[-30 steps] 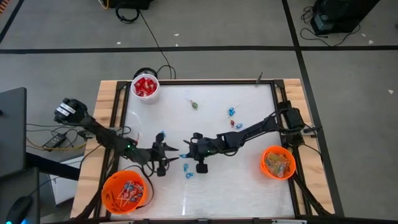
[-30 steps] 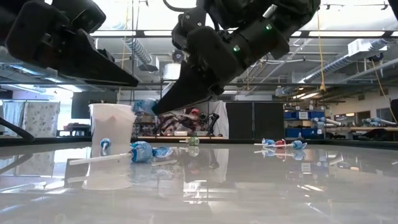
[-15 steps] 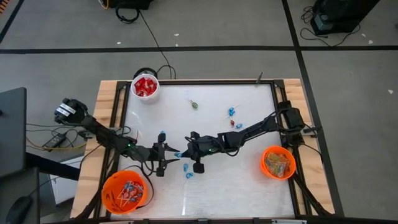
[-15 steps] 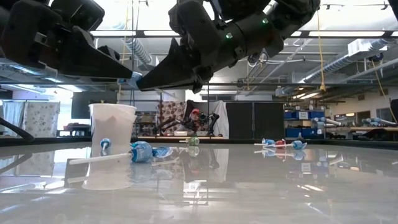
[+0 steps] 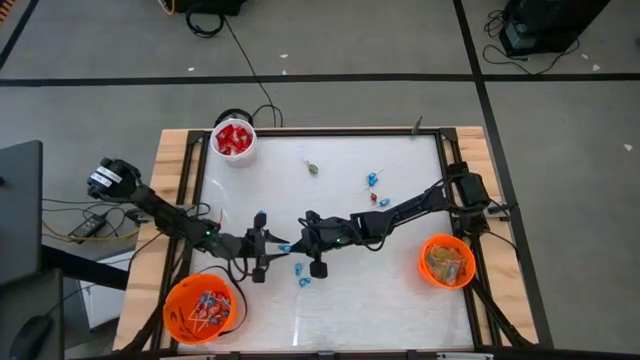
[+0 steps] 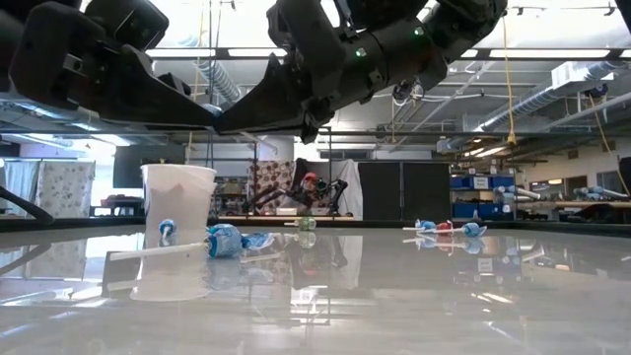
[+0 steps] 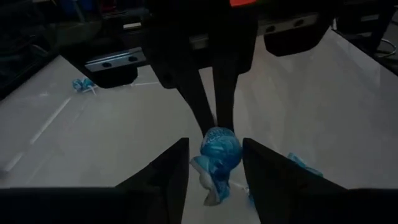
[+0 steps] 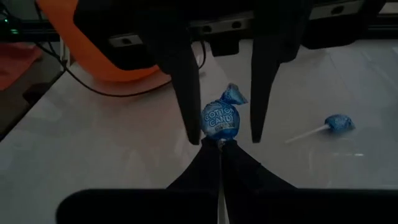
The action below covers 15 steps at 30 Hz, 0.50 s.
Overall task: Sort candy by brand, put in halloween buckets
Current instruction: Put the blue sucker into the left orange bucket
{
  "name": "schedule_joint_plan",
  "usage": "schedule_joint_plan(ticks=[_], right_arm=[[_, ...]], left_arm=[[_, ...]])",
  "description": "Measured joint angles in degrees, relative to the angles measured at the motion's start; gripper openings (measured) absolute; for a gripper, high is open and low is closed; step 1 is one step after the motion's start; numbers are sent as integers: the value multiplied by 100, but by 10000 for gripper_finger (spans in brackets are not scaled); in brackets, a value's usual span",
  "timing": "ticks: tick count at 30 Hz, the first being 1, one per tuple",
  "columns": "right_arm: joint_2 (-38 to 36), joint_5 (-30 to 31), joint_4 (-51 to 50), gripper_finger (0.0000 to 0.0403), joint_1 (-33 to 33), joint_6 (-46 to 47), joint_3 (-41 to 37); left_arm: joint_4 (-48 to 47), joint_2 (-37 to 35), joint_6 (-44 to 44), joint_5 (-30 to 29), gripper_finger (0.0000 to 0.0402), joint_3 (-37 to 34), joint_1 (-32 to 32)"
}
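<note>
A blue-wrapped lollipop (image 8: pixel 220 119) hangs in the air over the table's middle left. My right gripper (image 8: pixel 219 149) is shut on it. My left gripper (image 7: pixel 214 163) faces it from the left and is open, one finger on either side of the lollipop's head (image 7: pixel 219 144); I cannot tell whether they touch it. More candy lies loose on the table: blue lollipops (image 5: pixel 301 276) near the grippers, others (image 5: pixel 374 182) farther right. An orange bucket (image 5: pixel 203 308) stands near left, another (image 5: pixel 446 260) at the right, and a white pail (image 5: pixel 233 139) of red packets far left. My right gripper pinches the lollipop between its two fingertips by the stick, close to the head. The fingers come at a shallow downward slant from the table's right. The lollipop is lifted clear of the table, its twisted wrapper end (image 8: pixel 233 94) pointing away toward my left gripper.
A lollipop (image 6: pixel 225 240) lies on the table in front of the white pail (image 6: pixel 177 202) in the low view. A green sweet (image 5: pixel 312 168) lies toward the far edge. The table's near middle and near right show bare surface. Cables lie beyond the left edge.
My right gripper has tipped up slightly, still slanting downward, and has risen a little. That has carried the lollipop up and toward the table's left, in between my left gripper's fingers.
</note>
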Motion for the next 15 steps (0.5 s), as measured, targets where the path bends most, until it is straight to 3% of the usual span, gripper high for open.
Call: schedule_joint_plan(ticks=[9,15], right_arm=[[0,-91,-31,26,0,221,0],[15,-150,-592,87,-84,765,2]], left_arm=[[0,0,-15,24,79,0,52],[-5,-155,-579,7,92,2,54]])
